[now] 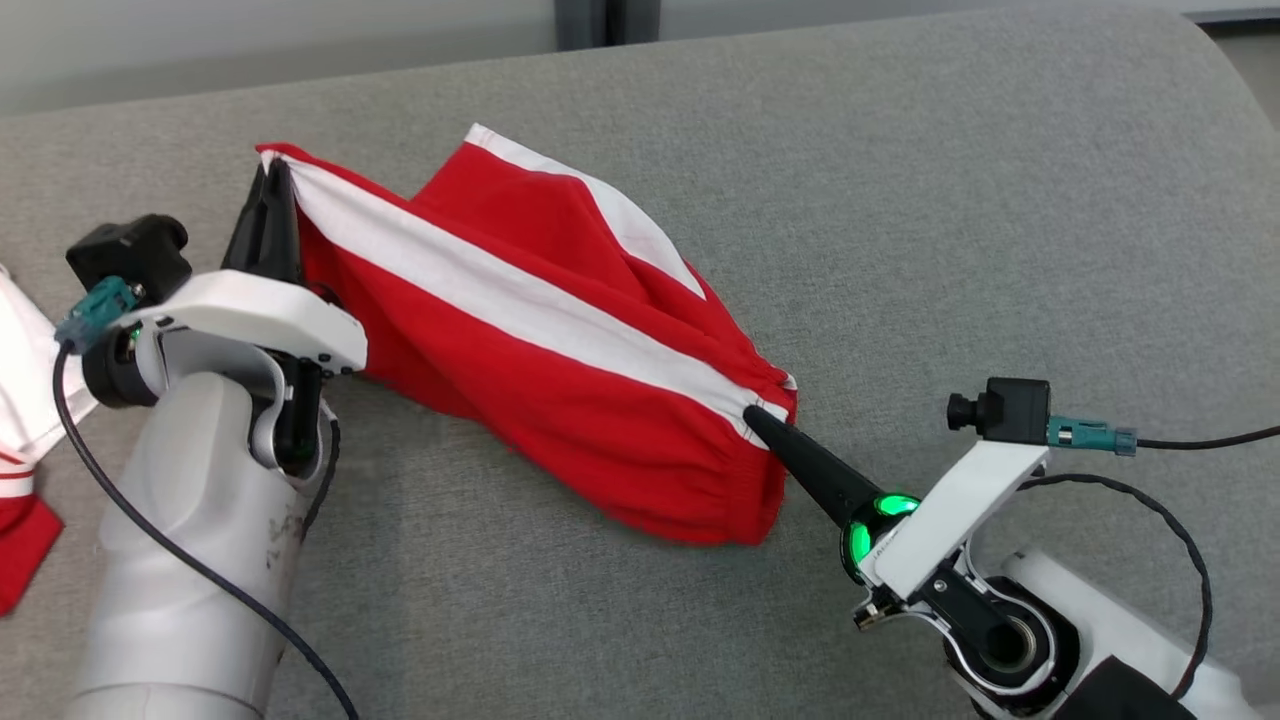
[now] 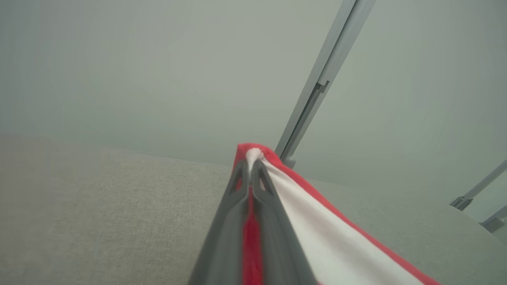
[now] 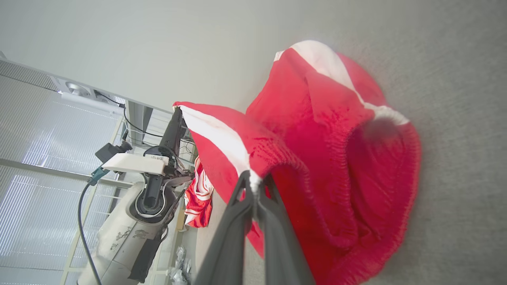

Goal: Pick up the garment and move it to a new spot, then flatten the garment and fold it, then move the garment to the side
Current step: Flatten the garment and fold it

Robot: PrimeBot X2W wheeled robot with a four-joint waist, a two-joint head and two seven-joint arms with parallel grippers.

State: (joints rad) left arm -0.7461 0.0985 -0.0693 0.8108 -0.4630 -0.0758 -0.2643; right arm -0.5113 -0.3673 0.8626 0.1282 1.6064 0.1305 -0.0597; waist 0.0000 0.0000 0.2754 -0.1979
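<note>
Garment of red fabric with white side stripes and a gathered elastic waistband (image 1: 540, 340) is pinched at two ends, one end by each hand. The left hand (image 1: 273, 180) is pressed together on a hem corner where a white stripe ends; in the left wrist view its two dark fingers (image 2: 233, 213) are seen closed on a thin fold of red cloth, with the white stripe bunched at their tips. The right hand (image 1: 757, 415) is likewise clamped on the waistband, just where the same white stripe meets the gathered edge; in the right wrist view the white end of the stripe is caught between its fingertips (image 3: 241, 190).

Between the two hands the garment is drawn out in a slanted line, the striped edge taut and the rest hanging below it in loose folds. The waistband opening is seen gaping in the right wrist view. The second leg is folded up behind, its own white stripe uppermost. The lower folds lie close over the grey fabric-covered desk (image 1: 1000, 200), near its middle; whether they touch it cannot be told.

At the desk's left edge another red and white cloth (image 1: 20, 420) is seen, well apart from the garment. Beyond the desk a pale wall (image 2: 158, 59) and a grey metal post (image 2: 317, 87) are visible.
</note>
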